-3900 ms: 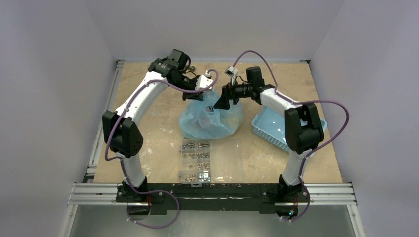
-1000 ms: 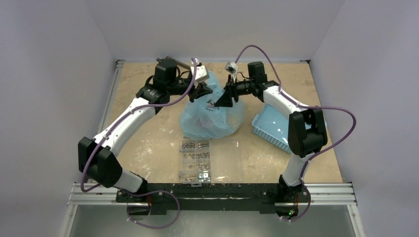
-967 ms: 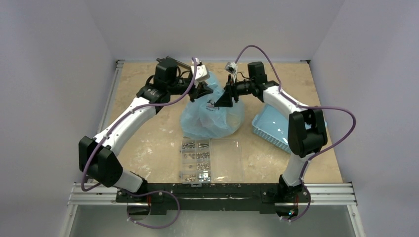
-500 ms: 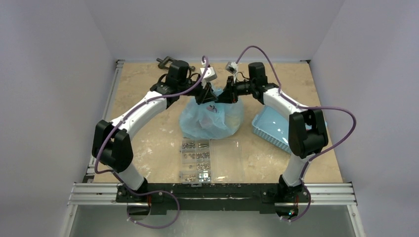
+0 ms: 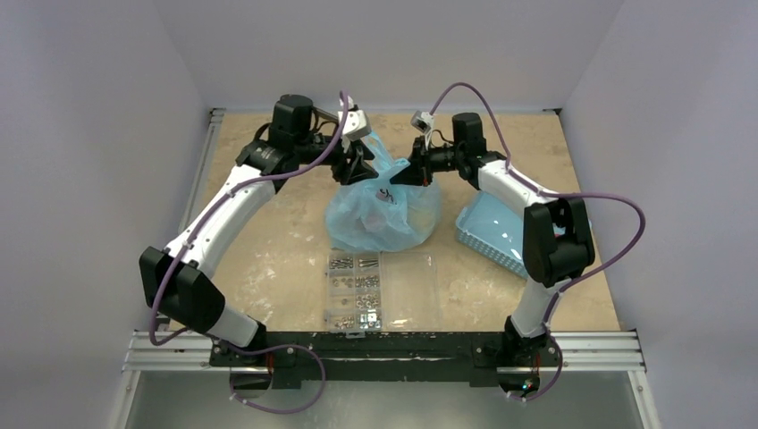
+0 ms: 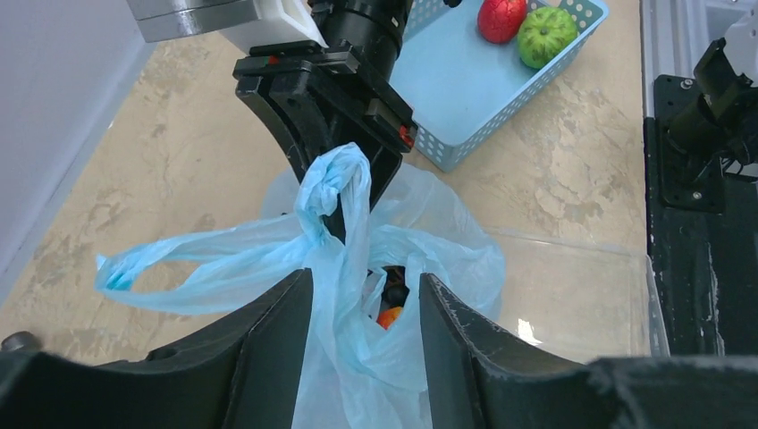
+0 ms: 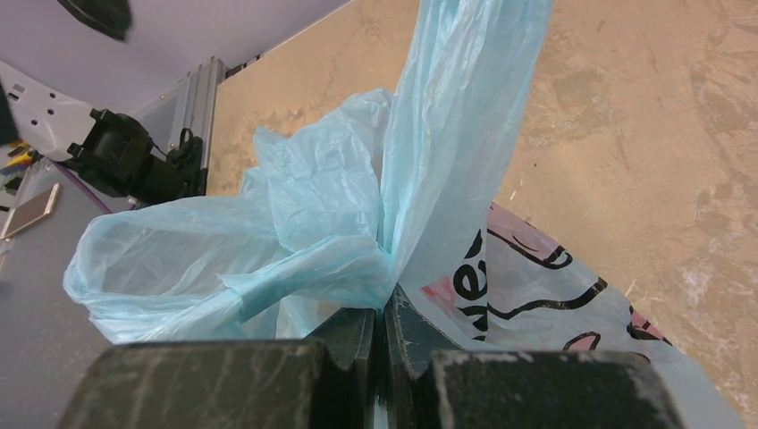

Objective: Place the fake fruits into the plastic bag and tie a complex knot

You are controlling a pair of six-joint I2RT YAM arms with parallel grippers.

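**Over the table's far middle: right jaws pinching the handles, left jaws spread**

My two grippers met above the plastic bag (image 5: 384,219), which sat on the mottled beige table (image 5: 268,241). My right gripper (image 7: 383,315) had its fingers pressed together on the bag's bunched handle plastic, holding it up in a taut strip. My left gripper (image 6: 365,295) stood spread, one finger on either side of the bag's neck, with crumpled film filling the gap between them.

In the left wrist view the knot (image 6: 332,183) showed as a twisted light-blue loop right at my right gripper's tips. One loose end (image 6: 170,264) trailed out sideways, flat and creased. The bag was thin, translucent and wrinkled, and a pink and black print (image 7: 536,286) curved over its side. Through the open neck I could see something dark and something orange inside, too hidden to name.

Beside the bag, on my right, lay a rigid blue slotted basket (image 6: 465,98). It held a shiny red fruit (image 6: 500,18) touching a bumpy green fruit (image 6: 547,34) in one corner. Nearer my bases, just in front of the bag, sat a clear compartment box (image 5: 411,277), with small metal hardware in its left cells. A purple cable (image 5: 465,89) arched above my right arm.
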